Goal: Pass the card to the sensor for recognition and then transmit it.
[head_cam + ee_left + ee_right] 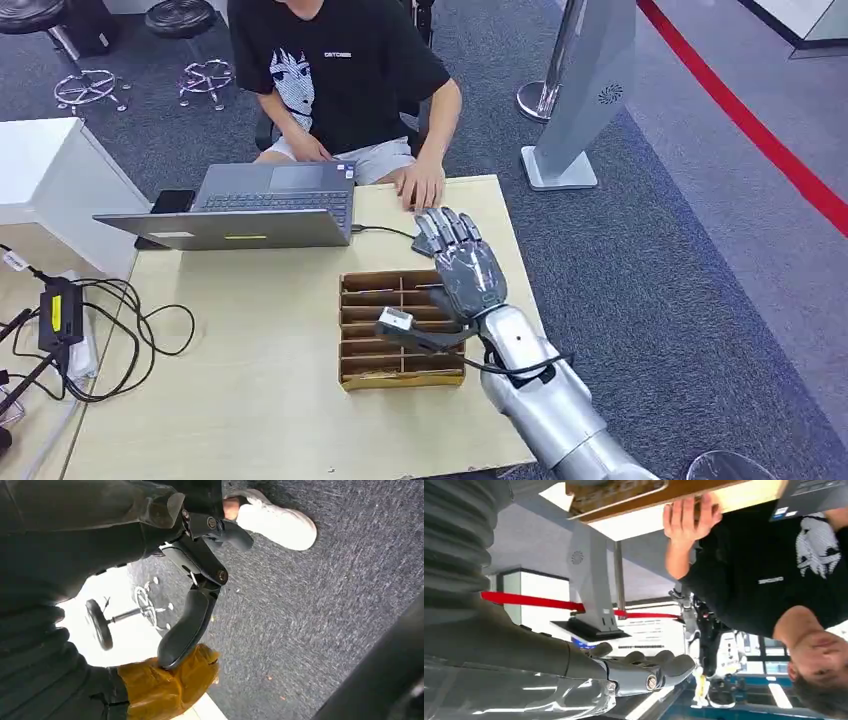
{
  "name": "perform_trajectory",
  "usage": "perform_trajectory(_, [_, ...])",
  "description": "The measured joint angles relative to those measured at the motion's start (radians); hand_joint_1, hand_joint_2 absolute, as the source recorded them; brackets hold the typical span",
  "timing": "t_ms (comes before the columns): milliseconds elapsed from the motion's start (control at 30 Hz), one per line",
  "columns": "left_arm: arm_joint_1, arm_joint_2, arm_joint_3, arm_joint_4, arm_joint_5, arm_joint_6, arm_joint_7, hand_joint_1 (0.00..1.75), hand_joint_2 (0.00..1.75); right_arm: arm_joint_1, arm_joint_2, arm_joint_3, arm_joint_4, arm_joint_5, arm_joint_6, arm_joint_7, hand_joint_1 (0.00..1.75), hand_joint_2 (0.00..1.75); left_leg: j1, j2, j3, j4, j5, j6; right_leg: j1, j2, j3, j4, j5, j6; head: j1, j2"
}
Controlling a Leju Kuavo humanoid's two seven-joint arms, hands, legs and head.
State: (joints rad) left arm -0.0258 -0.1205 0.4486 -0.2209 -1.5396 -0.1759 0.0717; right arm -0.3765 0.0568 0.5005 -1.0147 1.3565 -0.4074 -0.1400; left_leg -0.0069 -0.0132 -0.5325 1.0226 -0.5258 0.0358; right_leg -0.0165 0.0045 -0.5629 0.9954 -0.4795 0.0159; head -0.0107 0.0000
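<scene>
Head view is showing my right hand hovering over the far right corner of the slotted wooden tray on the table, fingers stretched flat and apart, gripping nothing. I am looking for the card and cannot make out which object it is; brownish pieces are lying in the tray's slots, too small to tell. A small dark cabled box, possibly the sensor, is sitting on the table just beside my fingertips. A person is resting a hand on the table's far edge, beyond my fingertips. My left hand is hanging over carpet, its fingers apart around nothing. I judge I am between steps, so next I need to lower my fingers into a slot.
</scene>
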Motion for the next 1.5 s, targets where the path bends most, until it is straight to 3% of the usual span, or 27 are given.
perform_trajectory(333, [0.000,0.000,-0.010,0.000,0.000,0.000,0.002,0.00,1.75,0.001,0.011,-0.062,0.021,0.001,-0.023,-0.024,0.00,1.75,0.000,0.000,0.000,0.000,0.000,0.000,0.000,0.000,0.000,0.000,0.000,0.000,0.000,0.000])
perform_trajectory(967, [0.000,0.000,-0.034,0.000,0.000,0.000,0.002,0.00,1.75,0.018,0.012,-0.101,0.026,0.008,-0.045,-0.043,0.00,1.75,0.000,0.000,0.000,0.000,0.000,0.000,0.000,0.000,0.000,0.000,0.000,0.000,0.000,0.000])
perform_trajectory(1033, [0.000,0.000,-0.034,0.000,0.000,0.000,0.002,0.00,1.75,0.018,0.013,-0.104,0.026,0.008,-0.045,-0.045,0.07,1.75,0.000,0.000,0.000,0.000,0.000,0.000,0.000,0.000,0.000,0.000,0.000,0.000,0.000,0.000])
perform_trajectory(1067, [0.000,0.000,-0.036,0.000,0.000,0.000,0.002,0.00,1.75,0.018,0.014,-0.106,0.026,0.009,-0.046,-0.045,1.69,1.75,0.000,0.000,0.000,0.000,0.000,0.000,0.000,0.000,0.000,0.000,0.000,0.000,0.000,0.000])
perform_trajectory(1233, [0.000,0.000,-0.052,0.000,0.000,0.001,0.005,0.00,1.75,0.021,0.016,-0.113,0.026,0.016,-0.046,-0.047,1.73,1.75,0.000,0.000,0.000,0.000,0.000,0.000,0.000,0.000,0.000,0.000,0.000,0.000,0.000,0.000])
perform_trajectory(1300, [0.000,0.000,-0.054,0.000,0.000,0.002,0.007,0.00,1.75,0.021,0.016,-0.114,0.026,0.016,-0.047,-0.048,1.61,1.75,0.000,0.000,0.000,0.000,0.000,0.000,0.000,0.000,0.000,0.000,0.000,0.000,0.000,0.000])
perform_trajectory(1500, [0.000,0.001,-0.062,0.000,0.000,0.007,0.014,0.00,1.75,0.024,0.016,-0.120,0.026,0.017,-0.049,-0.050,1.55,1.75,0.000,0.000,0.000,0.000,0.000,0.000,0.000,0.000,0.000,0.000,0.000,0.000,0.000,0.000])
